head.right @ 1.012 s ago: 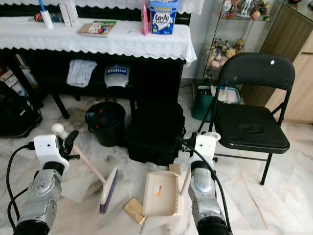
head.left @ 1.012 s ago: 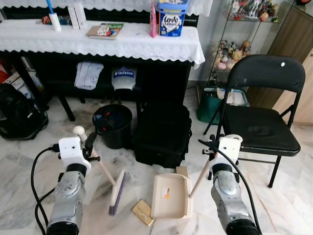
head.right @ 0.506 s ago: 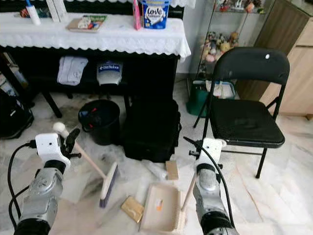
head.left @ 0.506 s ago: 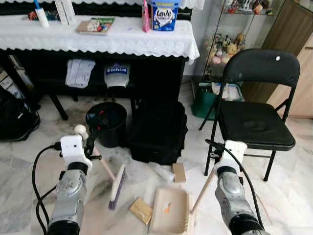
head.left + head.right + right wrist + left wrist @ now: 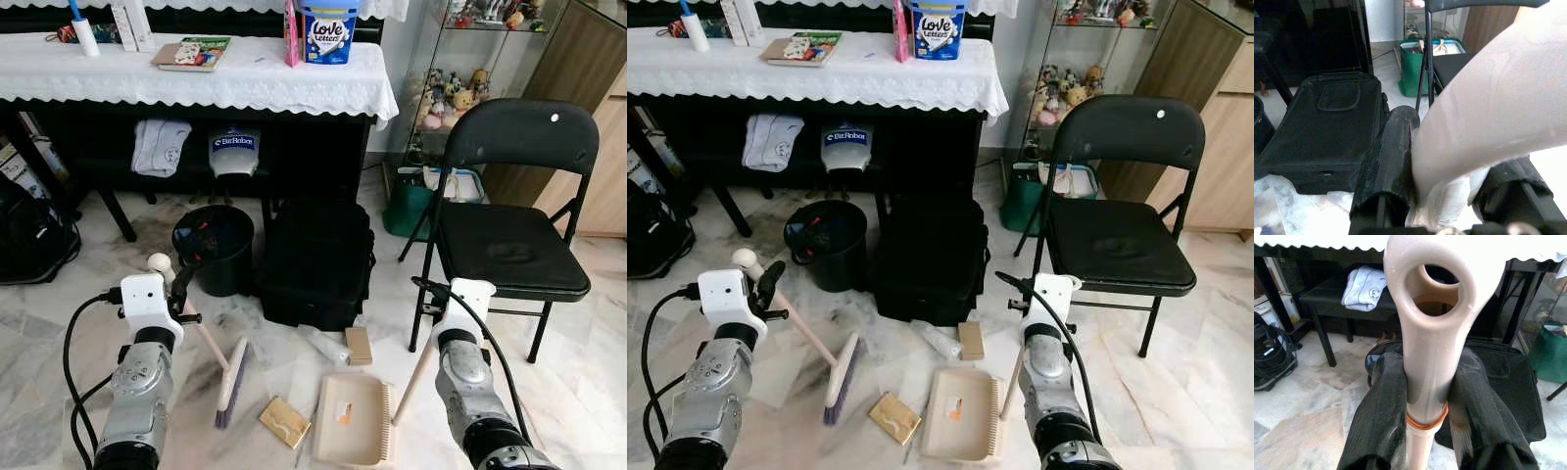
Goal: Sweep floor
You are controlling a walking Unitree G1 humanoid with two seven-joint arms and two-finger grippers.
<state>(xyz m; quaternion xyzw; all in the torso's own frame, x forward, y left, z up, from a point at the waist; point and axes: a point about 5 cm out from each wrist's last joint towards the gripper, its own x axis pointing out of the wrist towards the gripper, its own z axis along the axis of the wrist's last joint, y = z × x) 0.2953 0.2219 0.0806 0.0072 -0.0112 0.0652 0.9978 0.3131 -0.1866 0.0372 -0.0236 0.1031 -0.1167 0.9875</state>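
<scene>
My left gripper (image 5: 181, 286) is shut on the top of a beige brush handle (image 5: 1426, 382). The brush's purple bristle head (image 5: 232, 378) rests on the marble floor. My right gripper (image 5: 428, 297) is shut on the beige handle (image 5: 1474, 127) of a dustpan (image 5: 351, 419), which lies flat on the floor between my arms. A brown cardboard piece (image 5: 285, 422) lies between brush and dustpan. A small tan box (image 5: 359, 345) and a clear plastic wrapper (image 5: 323, 345) lie just beyond the pan.
A black bucket (image 5: 213, 245) and a black bag (image 5: 318, 259) stand ahead under a table with a white cloth (image 5: 196, 83). A black folding chair (image 5: 514, 235) is close on the right, with a green bag (image 5: 416, 211) behind it. A dark backpack (image 5: 29, 245) sits far left.
The right gripper drew the dustpan back from the black bag and slightly right, uncovering the tan box and wrapper. The view shifted a little. The brush has hardly moved.
</scene>
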